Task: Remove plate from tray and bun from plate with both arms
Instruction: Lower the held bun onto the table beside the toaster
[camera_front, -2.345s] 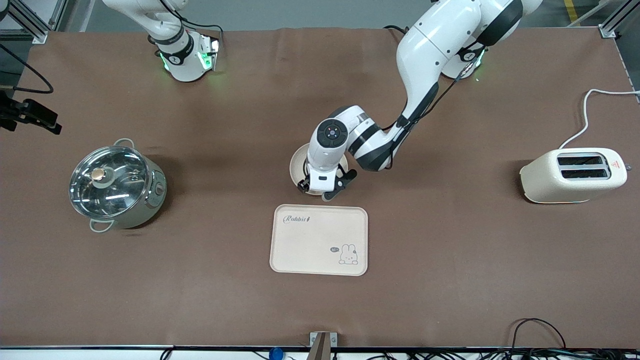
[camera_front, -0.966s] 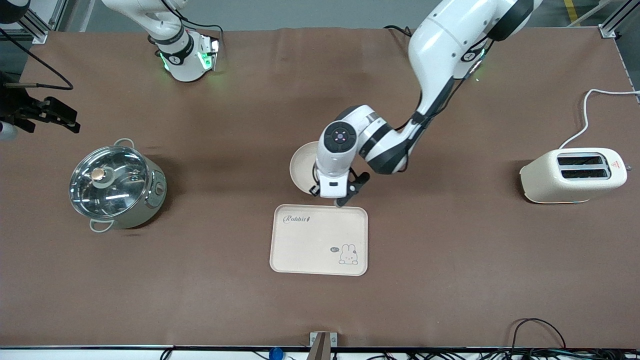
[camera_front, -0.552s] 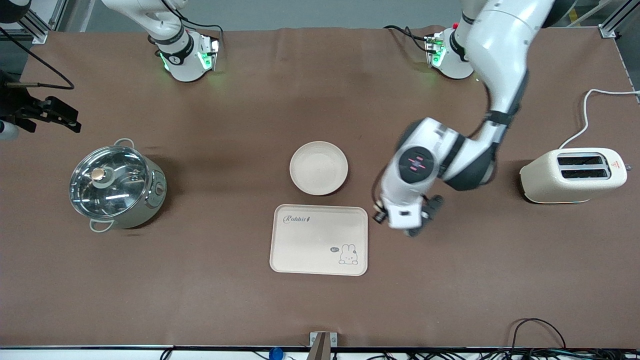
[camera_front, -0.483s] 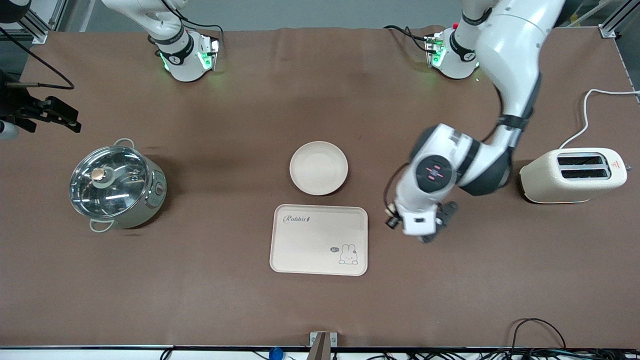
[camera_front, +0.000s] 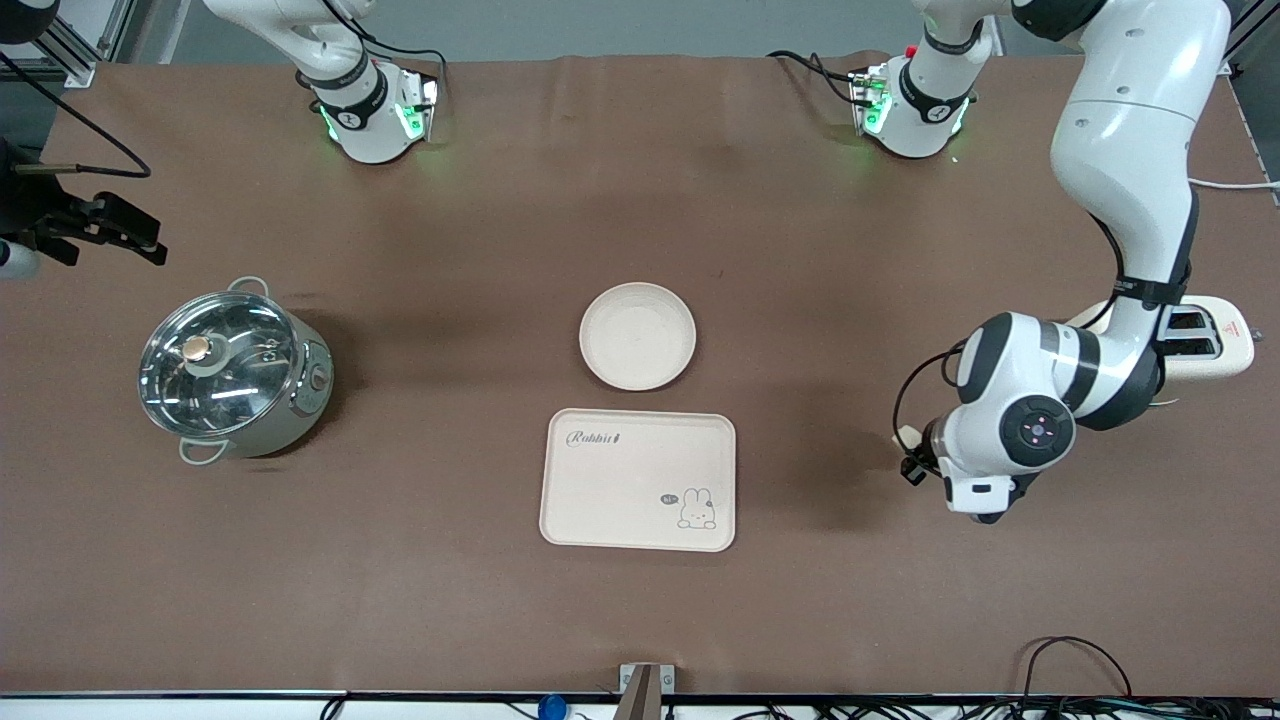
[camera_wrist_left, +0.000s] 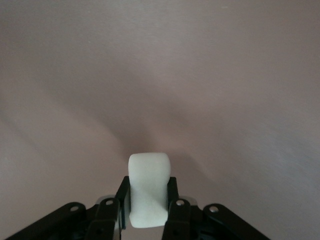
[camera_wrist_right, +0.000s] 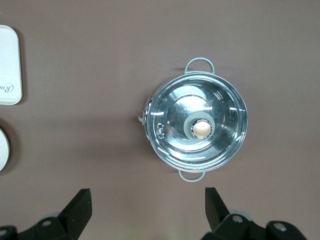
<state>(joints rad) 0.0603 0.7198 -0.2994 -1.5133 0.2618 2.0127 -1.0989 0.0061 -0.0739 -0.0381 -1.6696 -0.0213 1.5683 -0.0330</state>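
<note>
Toward the left arm's end from the tray (camera_front: 638, 480), the left gripper (camera_front: 915, 452) has carried the bun (camera_wrist_left: 148, 189), pinched, off the plate (camera_front: 637, 335); the carry is still under way. The right gripper (camera_wrist_right: 147, 207) waits spread above the pot (camera_wrist_right: 198, 126).

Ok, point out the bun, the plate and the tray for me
bun (camera_wrist_left: 148, 187): left wrist view, middle of the pale lump between the left gripper's fingers.
plate (camera_front: 638, 335): front view, centre of the bare dish.
tray (camera_front: 620, 490): front view, bare middle of its flat surface.
</note>
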